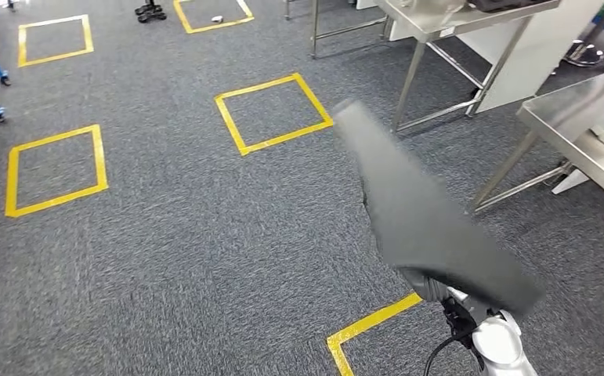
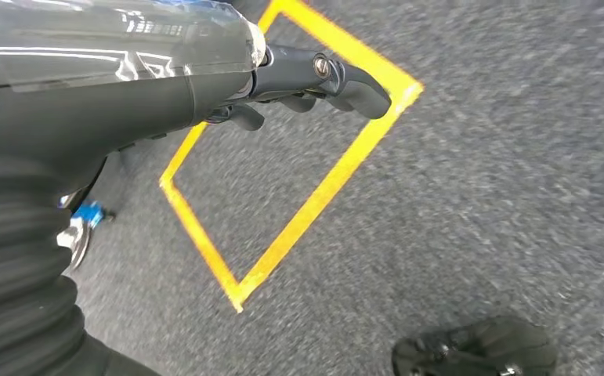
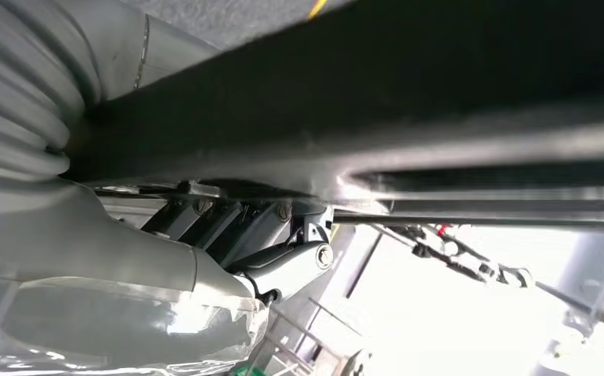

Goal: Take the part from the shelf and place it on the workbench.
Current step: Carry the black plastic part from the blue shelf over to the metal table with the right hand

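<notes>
On the left, the left hand (image 2: 314, 78) hangs over grey carpet and a yellow tape square (image 2: 283, 164); its dark fingers are spread w/ nothing in them, so it's open and empty. Centre-right in the head view, the part (image 1: 428, 211), a long flat dark-grey panel, runs from near-right up toward the far middle, blurred. Near end sits in the right hand (image 1: 447, 294), whose fingers (image 3: 236, 223) press against the panel's underside in the wrist view w/ the thumb side over it: clamped on the part. Judgement: held at one end w/o visible sag, so prob. stiff and fairly light, but long overhang means leverage, likely to swing or twist when the robot turns. Surface looks matte, not esp. slippery; fragility can't tell. A hold nearer the middle, or left hand supporting the free end, would steady it. Far right stand two steel tables (image 1: 588, 117), likely the workbench; free end could clip a table edge on approach.
</notes>
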Robot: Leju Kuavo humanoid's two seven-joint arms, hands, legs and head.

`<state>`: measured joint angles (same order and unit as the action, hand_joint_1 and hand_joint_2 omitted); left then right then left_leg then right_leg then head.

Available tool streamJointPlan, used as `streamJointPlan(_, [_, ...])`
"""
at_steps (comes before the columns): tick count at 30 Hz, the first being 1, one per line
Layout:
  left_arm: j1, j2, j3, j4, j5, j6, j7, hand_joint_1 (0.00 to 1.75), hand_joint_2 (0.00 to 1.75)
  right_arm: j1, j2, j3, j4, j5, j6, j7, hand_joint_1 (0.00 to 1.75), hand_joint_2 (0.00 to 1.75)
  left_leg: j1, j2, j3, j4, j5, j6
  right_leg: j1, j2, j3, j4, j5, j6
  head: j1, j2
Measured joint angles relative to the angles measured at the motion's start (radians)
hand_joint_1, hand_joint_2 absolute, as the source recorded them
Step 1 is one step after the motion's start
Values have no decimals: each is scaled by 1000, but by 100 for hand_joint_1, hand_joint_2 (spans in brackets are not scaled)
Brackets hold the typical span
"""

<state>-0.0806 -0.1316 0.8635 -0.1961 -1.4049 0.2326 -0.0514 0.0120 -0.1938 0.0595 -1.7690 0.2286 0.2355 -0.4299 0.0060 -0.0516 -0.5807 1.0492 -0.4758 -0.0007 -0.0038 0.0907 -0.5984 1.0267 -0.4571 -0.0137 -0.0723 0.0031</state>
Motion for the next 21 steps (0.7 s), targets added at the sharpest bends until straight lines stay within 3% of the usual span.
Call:
streamJointPlan(1, [-1,0,0,0,-2,-1,1,0,175,1,0,0,0,-32,23,-11,175,175,-1,-10,7,-17,0,3,-1,8,-4,2,0,6,0,0])
streamJointPlan(3, [-3,0,0,0,-5,-4,3,0,175,4,-2,0,-3,-78,65,-26,175,175,-2,4,9,-24,3,14,-4,24,-9,0,3,18,0,0])
streamJointPlan(4, [-4,0,0,0,-5,-4,4,0,175,6,-4,-1,-6,-72,70,-25,175,175,-2,14,12,-30,6,21,-3,16,-11,5,-1,24,0,0])
streamJointPlan(6, [-4,1,0,0,-2,-5,4,0,175,6,-7,-1,-9,-5,39,-8,175,175,2,35,18,-42,12,31,-2,-27,-36,57,-35,34,0,0])
streamJointPlan(7, [-3,1,0,0,-1,-5,2,0,175,6,-8,0,-9,29,19,-2,175,175,0,45,20,-45,13,34,-3,-55,-62,112,-65,38,0,0])
streamJointPlan(9, [2,1,0,0,0,-5,0,0,175,8,-9,2,-7,50,-2,-5,175,175,-1,66,20,-45,11,36,-8,-79,-121,231,-114,46,0,0])
streamJointPlan(10, [4,1,0,0,-2,-5,0,0,175,10,-9,4,-6,38,1,-13,175,175,-2,77,20,-45,10,36,-10,-83,-135,260,-117,48,0,0])
streamJointPlan(11, [5,1,0,0,-3,-5,0,0,175,12,-9,4,-6,19,9,-21,175,175,-2,88,21,-44,8,35,-12,-88,-130,251,-102,50,0,0])
streamJointPlan(13, [5,0,0,0,-5,-5,0,0,175,12,-10,5,-8,0,22,-24,175,175,-2,106,27,-44,4,31,-11,-114,-64,129,-36,47,0,0])
streamJointPlan(15, [5,-1,0,0,-4,-5,0,0,175,9,-12,5,-10,29,9,-13,175,175,-7,120,32,-43,-2,23,-1,-152,-3,13,-1,38,0,0])
streamJointPlan(17, [5,-1,0,0,-2,-5,0,0,175,7,-12,5,-10,52,-5,-6,175,175,-11,125,33,-41,-6,18,7,-167,9,-13,-3,33,0,0])
streamJointPlan(21, [5,-1,0,0,-1,-5,0,0,175,7,-12,6,-10,63,-14,-5,175,175,-11,127,33,-42,-6,17,7,-163,8,-13,-2,30,0,0])
